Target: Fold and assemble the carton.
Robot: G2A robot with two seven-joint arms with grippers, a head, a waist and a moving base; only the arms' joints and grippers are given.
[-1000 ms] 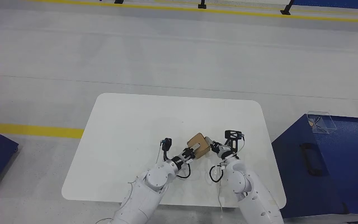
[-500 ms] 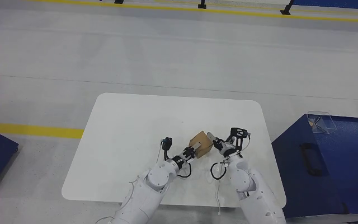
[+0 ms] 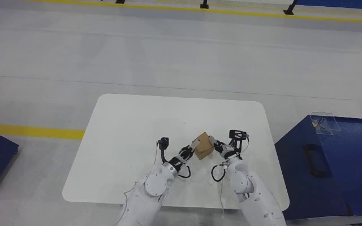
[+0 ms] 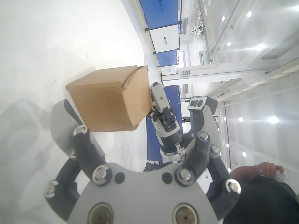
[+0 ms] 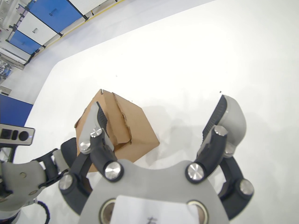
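Top view showed the brown carton (image 3: 202,145) on the white table (image 3: 130,130), toward the front edge and right of the middle, turned cornerwise to the table's sides. The left gripper (image 3: 185,152) sat just beside it on the near-left, and the right gripper (image 3: 218,146) just beside it on the right. From that height neither pair of fingers could be read. In the right wrist view the right gripper was spread wide and held nothing. One finger (image 5: 94,120) lay across the carton's folded top, beside a ragged seam between the flaps, and the other (image 5: 227,117) stood over bare table, apart from the box. Whether the first finger pressed the cardboard or only overlapped it could not be told there, but the left wrist view showed its tip (image 4: 158,96) set against one face of the carton. In that same view the left gripper's links splayed apart, so it read as open and empty. One grey pad (image 4: 62,117) sat by the carton's nearest edge, with its tip in view, but contact could not be judged. The opposite fingertip was lost among the right arm's wrist parts behind it. The carton's underside was hidden in every view, so whether it rested flat or tipped on an edge could not be made out.
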